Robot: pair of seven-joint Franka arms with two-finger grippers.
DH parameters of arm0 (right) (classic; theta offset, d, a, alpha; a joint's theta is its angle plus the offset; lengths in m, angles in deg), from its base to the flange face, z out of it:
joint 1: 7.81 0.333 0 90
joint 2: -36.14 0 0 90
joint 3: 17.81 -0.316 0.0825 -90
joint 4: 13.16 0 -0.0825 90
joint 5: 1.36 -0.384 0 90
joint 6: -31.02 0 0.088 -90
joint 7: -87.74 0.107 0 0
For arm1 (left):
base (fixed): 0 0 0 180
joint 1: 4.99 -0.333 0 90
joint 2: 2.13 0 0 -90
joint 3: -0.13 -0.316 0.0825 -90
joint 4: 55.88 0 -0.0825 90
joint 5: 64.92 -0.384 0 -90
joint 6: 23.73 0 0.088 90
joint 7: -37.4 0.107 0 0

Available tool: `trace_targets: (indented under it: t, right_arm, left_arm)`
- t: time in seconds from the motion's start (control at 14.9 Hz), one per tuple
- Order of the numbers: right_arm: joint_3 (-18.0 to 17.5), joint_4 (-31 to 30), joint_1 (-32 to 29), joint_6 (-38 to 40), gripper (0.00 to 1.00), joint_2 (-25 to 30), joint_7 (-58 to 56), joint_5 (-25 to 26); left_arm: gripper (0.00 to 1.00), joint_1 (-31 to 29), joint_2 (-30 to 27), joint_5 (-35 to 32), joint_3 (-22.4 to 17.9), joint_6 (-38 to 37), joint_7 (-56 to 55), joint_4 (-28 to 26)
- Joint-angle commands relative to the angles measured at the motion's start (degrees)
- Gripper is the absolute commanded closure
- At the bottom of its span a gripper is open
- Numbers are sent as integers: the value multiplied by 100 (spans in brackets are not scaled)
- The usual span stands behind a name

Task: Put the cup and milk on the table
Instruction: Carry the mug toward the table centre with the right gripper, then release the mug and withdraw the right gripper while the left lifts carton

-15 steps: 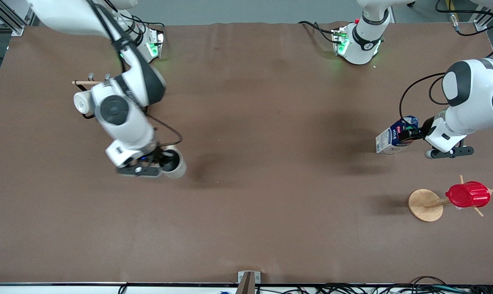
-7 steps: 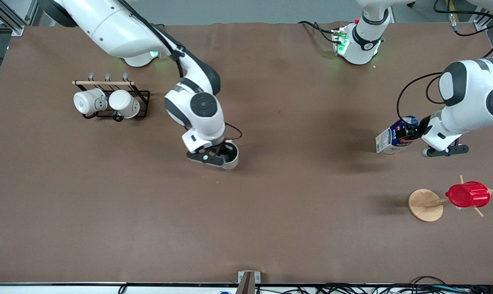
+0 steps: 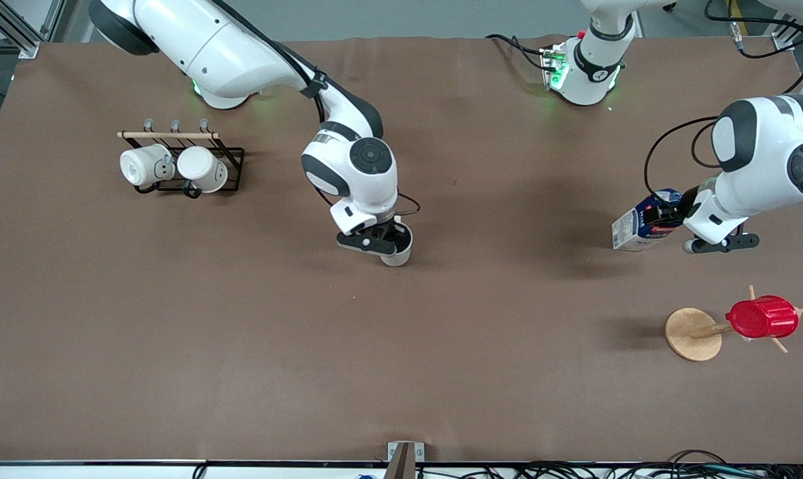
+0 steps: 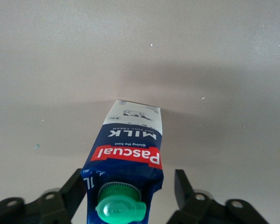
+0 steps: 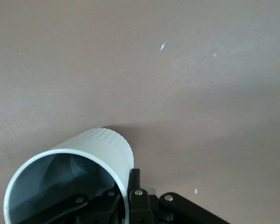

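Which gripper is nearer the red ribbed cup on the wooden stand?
Left. The left gripper, closing on the milk carton, is beside the red ribbed cup; the right gripper holds the mug mid-table.

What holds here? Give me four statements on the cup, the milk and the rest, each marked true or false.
1. The right gripper pinches the cup by its rim. True.
2. The milk lies beside the mug rack. False: it is tilted at the left gripper, toward the left arm's end of the table.
3. Two white mugs are on the rack. True.
4. The red cup stands on the table. False: it sits on a peg of the wooden stand.
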Motion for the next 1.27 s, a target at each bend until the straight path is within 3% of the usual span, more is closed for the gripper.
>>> trace_targets:
  t: [0.0, 0.07, 0.2, 0.27, 0.34, 0.6, 0.74, 0.94, 1.07, 1.21]
  right_arm:
    - [-34, 88, 74, -31, 93, -62, 176, 178]
    - [-25, 88, 74, -31, 72, -62, 176, 178]
    - [-25, 88, 66, -22, 17, -54, 176, 213]
    - [-34, 96, 48, -4, 0, -45, 167, 239]
    - [-34, 97, -13, 30, 0, -10, 150, 231]
    - [-77, 97, -487, 485, 0, 629, 71, 204]
    - [-148, 62, -943, 1048, 0, 1183, 18, 187]
    - [-542, -18, -1900, 1463, 0, 1790, -411, 143]
    - [-465, -9, -2140, 1690, 0, 2107, -1016, -76]
    - [33, 17, -2211, 1946, 0, 2458, -2051, -531]
  left_arm:
    - [39, -33, -193, -132, 30, 69, -86, -183]
    - [44, -33, -193, -132, 30, 69, -86, -183]
    - [55, -33, -193, -132, 30, 52, -86, -175]
    - [60, -33, -193, -132, 30, 52, -77, -175]
    - [64, -33, -193, -132, 30, 52, -77, -175]
    - [65, -24, -184, -141, 30, 52, -77, -166]
    - [74, -24, -184, -141, 38, 52, -68, -114]
    - [80, 37, -79, -229, 47, 8, -60, 237]
    - [81, 90, 61, -220, 187, -80, -77, 632]
    - [83, 107, 254, -220, 363, -255, -77, 1106]
